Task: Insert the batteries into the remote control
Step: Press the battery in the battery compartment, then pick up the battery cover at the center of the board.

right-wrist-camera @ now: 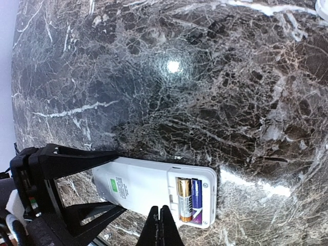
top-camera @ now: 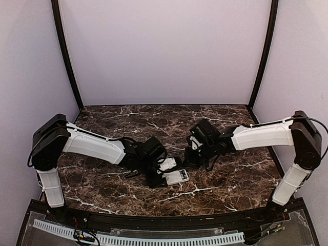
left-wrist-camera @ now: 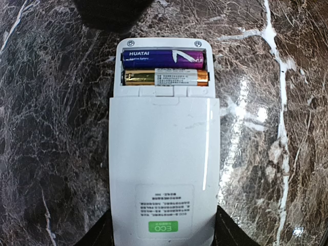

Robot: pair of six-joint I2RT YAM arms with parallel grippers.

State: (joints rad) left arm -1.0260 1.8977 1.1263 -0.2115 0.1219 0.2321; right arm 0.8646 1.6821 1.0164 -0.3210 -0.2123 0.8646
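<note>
The white remote control [left-wrist-camera: 164, 154] lies back-up on the marble table, its battery bay uncovered at the far end. Two batteries sit side by side in the bay: a purple one [left-wrist-camera: 164, 58] and a gold one [left-wrist-camera: 165, 78]. My left gripper [left-wrist-camera: 164, 237] is closed on the remote's label end, a black finger [left-wrist-camera: 97, 237] pressed against each long edge. In the right wrist view my right gripper [right-wrist-camera: 163, 218] is shut and empty, its tips hovering over the remote [right-wrist-camera: 146, 187] just beside the gold battery [right-wrist-camera: 184, 200]. From above, the remote [top-camera: 177, 177] lies between both grippers.
From above, a small white part of my left gripper shows just behind the remote. The dark marble tabletop [top-camera: 230, 179] is ringed by lilac walls, with a black rail along the near edge.
</note>
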